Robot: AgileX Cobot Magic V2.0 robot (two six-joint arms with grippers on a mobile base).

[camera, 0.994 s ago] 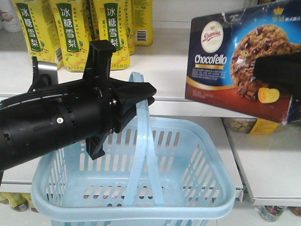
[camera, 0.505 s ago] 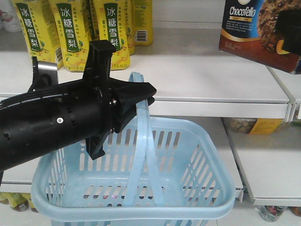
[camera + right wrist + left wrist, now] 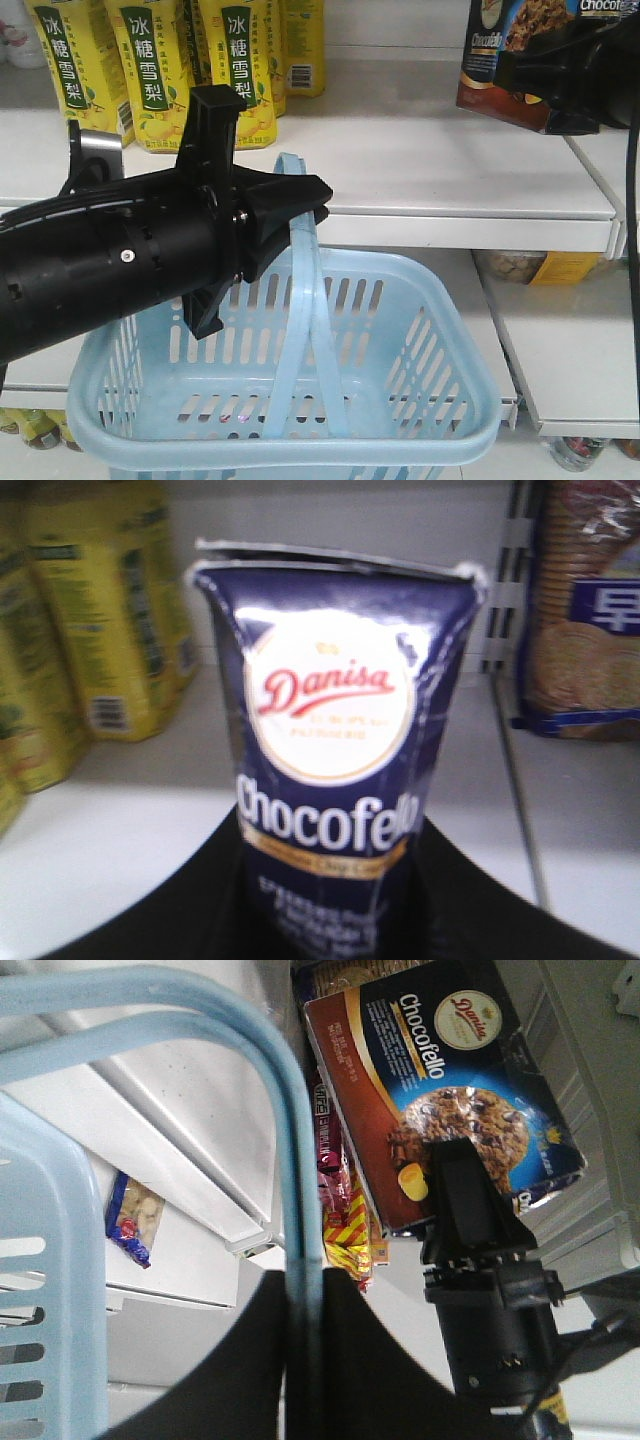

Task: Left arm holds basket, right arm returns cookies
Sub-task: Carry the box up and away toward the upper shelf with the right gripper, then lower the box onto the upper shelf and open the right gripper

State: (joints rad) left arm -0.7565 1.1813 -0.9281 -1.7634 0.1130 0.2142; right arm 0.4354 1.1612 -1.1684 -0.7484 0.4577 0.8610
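Observation:
The light blue basket (image 3: 430, 400) hangs below the white shelf, and my left gripper (image 3: 305, 200) is shut on the top of its arched handle (image 3: 310, 320). In the left wrist view the handle (image 3: 290, 1150) runs straight between the black jaws of the left gripper (image 3: 305, 1305). The navy cookies box (image 3: 500, 55) is held above the shelf at the top right, with my right gripper (image 3: 570, 65) shut on it. The right wrist view shows the cookies box (image 3: 330, 710) upright between the right gripper (image 3: 330, 880) jaws, its top end dented. The basket's inside looks empty.
Yellow drink cartons (image 3: 150, 70) stand at the back left of the white shelf (image 3: 430, 160). A packet of pale biscuits (image 3: 590, 610) sits beyond a shelf divider (image 3: 510, 580) on the right. Snack packets (image 3: 540, 265) lie on the lower shelf behind the basket.
The right gripper has carried the cookies box forward, from in front of the shelf to over it, and turned it. The left arm and basket have not moved.

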